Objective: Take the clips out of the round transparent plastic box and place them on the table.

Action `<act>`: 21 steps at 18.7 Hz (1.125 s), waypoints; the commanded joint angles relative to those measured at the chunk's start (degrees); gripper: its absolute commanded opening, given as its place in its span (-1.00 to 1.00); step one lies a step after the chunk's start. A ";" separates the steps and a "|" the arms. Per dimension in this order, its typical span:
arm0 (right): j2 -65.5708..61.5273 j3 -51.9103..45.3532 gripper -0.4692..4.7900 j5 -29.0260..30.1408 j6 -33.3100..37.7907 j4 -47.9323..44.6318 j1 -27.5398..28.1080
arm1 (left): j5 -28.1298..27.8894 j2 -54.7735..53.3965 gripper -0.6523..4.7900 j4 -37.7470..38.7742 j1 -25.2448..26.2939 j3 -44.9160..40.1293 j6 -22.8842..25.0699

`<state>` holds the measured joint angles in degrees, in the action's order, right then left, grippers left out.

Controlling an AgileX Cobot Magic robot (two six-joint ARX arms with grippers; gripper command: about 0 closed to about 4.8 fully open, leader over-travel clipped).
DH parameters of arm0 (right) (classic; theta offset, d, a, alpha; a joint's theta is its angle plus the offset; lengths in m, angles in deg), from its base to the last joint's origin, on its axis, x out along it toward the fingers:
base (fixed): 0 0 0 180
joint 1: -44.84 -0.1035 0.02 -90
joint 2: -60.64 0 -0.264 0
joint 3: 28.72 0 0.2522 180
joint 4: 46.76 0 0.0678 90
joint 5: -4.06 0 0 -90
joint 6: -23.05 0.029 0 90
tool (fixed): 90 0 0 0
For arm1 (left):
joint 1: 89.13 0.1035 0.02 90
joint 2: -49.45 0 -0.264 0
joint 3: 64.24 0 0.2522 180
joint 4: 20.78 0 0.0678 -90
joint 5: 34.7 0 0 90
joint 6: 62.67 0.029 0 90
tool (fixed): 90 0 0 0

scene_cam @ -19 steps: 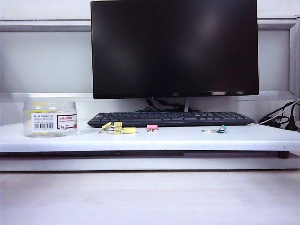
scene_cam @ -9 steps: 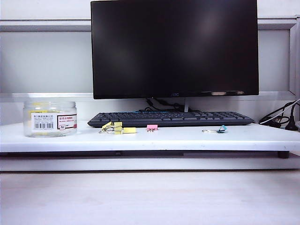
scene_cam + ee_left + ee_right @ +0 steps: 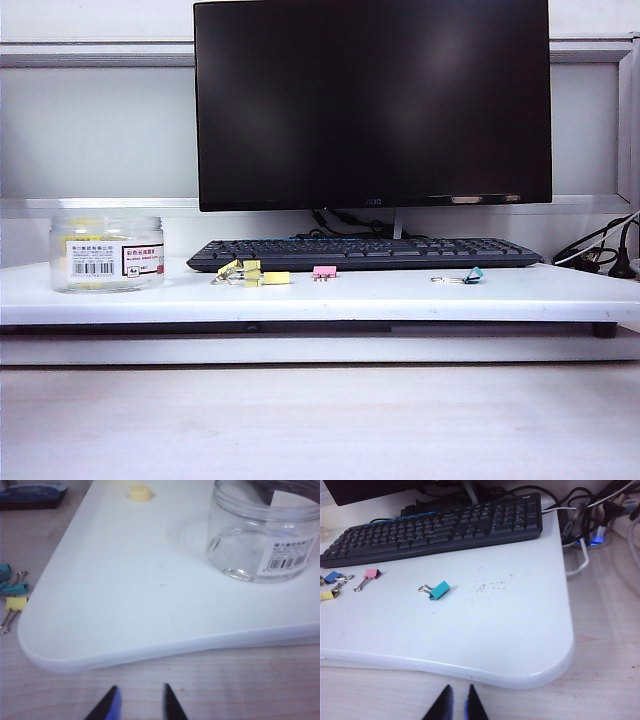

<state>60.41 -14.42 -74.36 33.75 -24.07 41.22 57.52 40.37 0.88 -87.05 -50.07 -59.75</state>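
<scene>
White table (image 3: 400, 295) with yellow clips (image 3: 250, 273); left tool (image 3: 138, 702) parted, right tool (image 3: 458, 702) clenched, both empty.

The table (image 3: 400, 296), a white board, lies across a pale wood-grain surface (image 3: 320, 420). At its left end stands the round transparent plastic box (image 3: 106, 253), upright, its barcode label facing the camera, something yellow visible through the wall. The clips (image 3: 250, 273), yellow, lie in a small cluster on the board just in front of the black keyboard (image 3: 365, 253). A pink clip (image 3: 324, 271) rests just beside them; a teal clip (image 3: 465, 276) lies farther right. A dark monitor (image 3: 372, 100) stands behind the keyboard. Neither gripper appears in this view.
</scene>
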 commanded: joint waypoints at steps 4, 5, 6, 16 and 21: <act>0.11 0.02 -0.65 -0.04 -0.02 -0.61 -0.02 | 0.17 0.00 -0.32 -0.68 -0.13 -0.13 -0.15; 0.11 0.02 -0.65 -0.15 -0.94 -0.61 -0.02 | 0.17 0.00 -0.32 -0.68 -0.13 -0.13 -0.15; 0.11 0.02 -0.65 -0.15 -2.67 -0.61 -0.02 | 0.17 0.00 -0.32 -0.68 -0.13 -0.13 -0.15; 0.11 0.02 -0.65 -0.59 -11.41 0.57 -0.04 | 0.17 0.00 -0.32 -0.68 -0.13 -0.13 -0.15; 0.11 0.02 -0.65 -1.62 -13.44 0.92 -0.09 | 0.17 0.00 -0.32 -0.68 -0.13 -0.13 -0.15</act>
<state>60.41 -14.42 -75.83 21.36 -23.59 41.17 57.50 40.37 0.90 -87.13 -50.07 -59.73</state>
